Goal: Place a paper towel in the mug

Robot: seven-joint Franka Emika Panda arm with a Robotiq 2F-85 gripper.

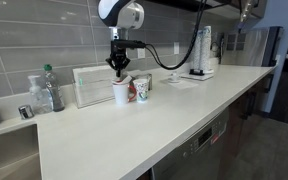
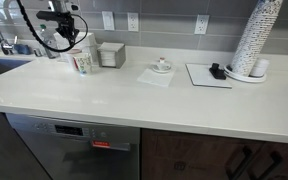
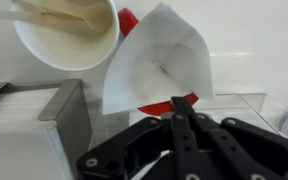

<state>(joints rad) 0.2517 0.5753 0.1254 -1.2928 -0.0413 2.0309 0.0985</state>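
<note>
In the wrist view my gripper (image 3: 176,108) is shut on the paper towel (image 3: 159,60), a white sheet folded into a cone. The towel hangs right over the red-handled mug (image 3: 131,22) and covers most of its opening; only red slivers of the mug show at the towel's edges. In both exterior views the gripper (image 1: 117,66) (image 2: 68,42) points down at the back of the counter, just above the group of cups.
A white cup (image 3: 62,32) holding wooden sticks stands touching the mug. The patterned cup (image 1: 141,89) (image 2: 81,62) and a grey ribbed box (image 1: 92,86) (image 2: 111,54) are close by. A saucer (image 2: 161,68), a cup stack (image 2: 256,38) and a sink with bottles (image 1: 46,92) lie further off.
</note>
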